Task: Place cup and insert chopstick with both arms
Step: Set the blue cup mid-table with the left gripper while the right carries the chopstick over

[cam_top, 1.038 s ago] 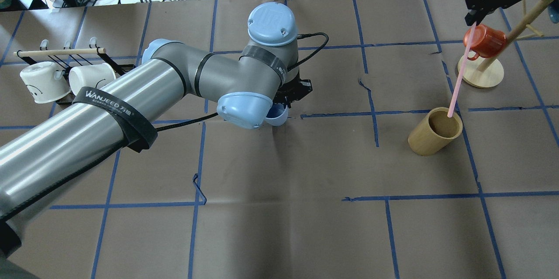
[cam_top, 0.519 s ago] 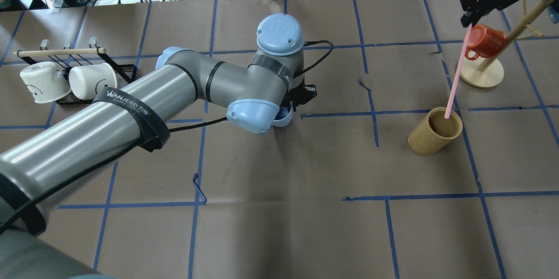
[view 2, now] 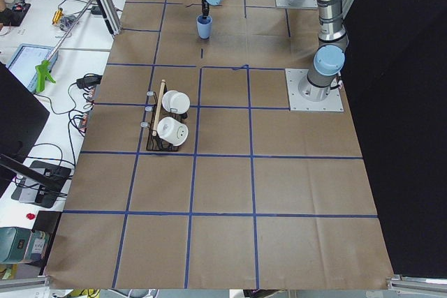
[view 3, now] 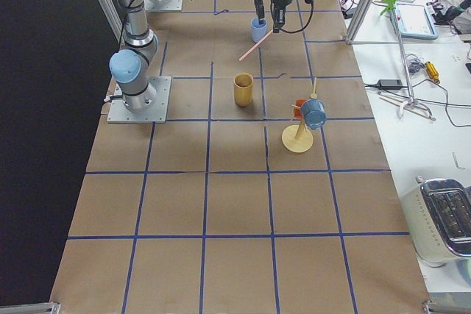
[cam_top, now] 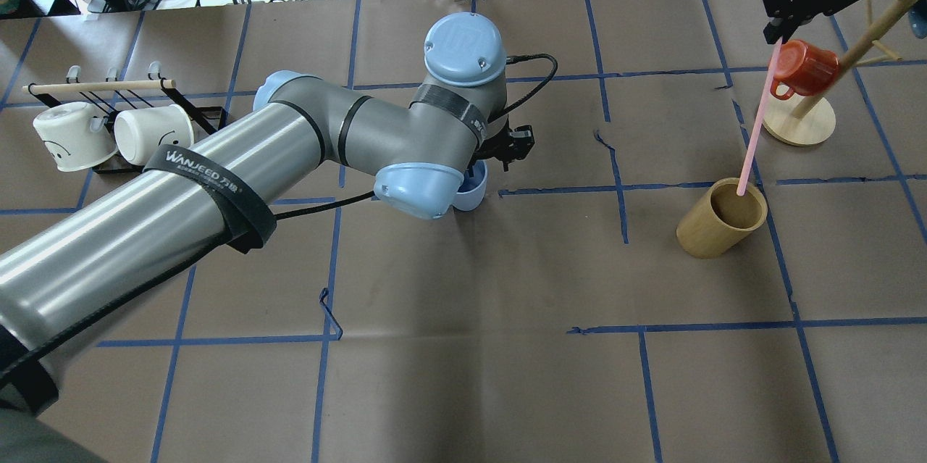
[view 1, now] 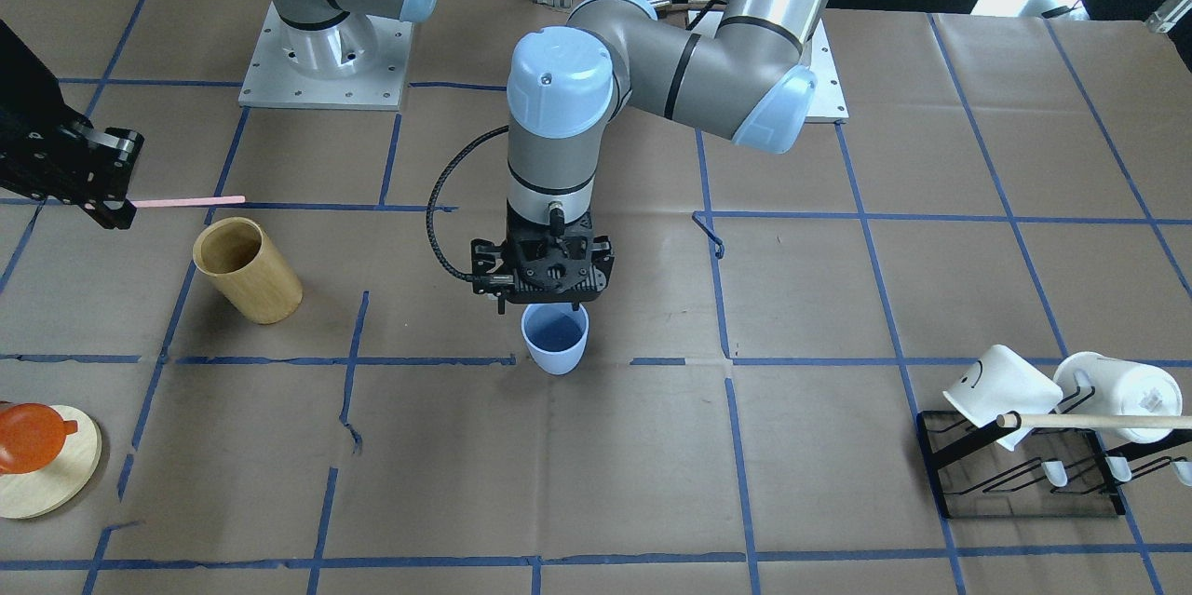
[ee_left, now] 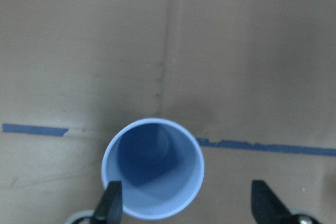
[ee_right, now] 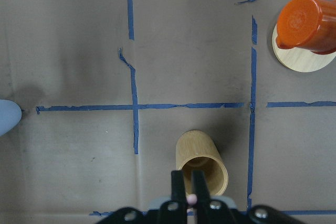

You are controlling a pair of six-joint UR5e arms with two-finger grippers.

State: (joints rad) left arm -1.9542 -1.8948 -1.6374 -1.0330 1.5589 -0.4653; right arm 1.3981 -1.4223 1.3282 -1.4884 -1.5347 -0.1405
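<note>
The light-blue cup [view 1: 555, 340] stands upright on the table near the middle; it also shows in the left wrist view [ee_left: 152, 169] and half hidden in the overhead view [cam_top: 474, 190]. My left gripper [view 1: 545, 302] is right above it, open, its fingertips [ee_left: 111, 199] spread wide to either side of the rim. My right gripper [cam_top: 776, 32] is shut on a pale-pink chopstick [cam_top: 757, 122] and holds it in the air, slanting, above the tan bamboo cylinder [cam_top: 720, 220]. The chopstick also shows in the front-facing view [view 1: 186, 201].
A black rack [cam_top: 174, 104] with two white mugs [cam_top: 108, 133] and a wooden dowel stands at the far left. A wooden mug tree [cam_top: 800, 122] with an orange mug [cam_top: 804, 66] stands at the far right, close behind the bamboo cylinder.
My left arm and wrist have risen a little, with the cup under them. My right gripper has held nearly still with the chopstick.
</note>
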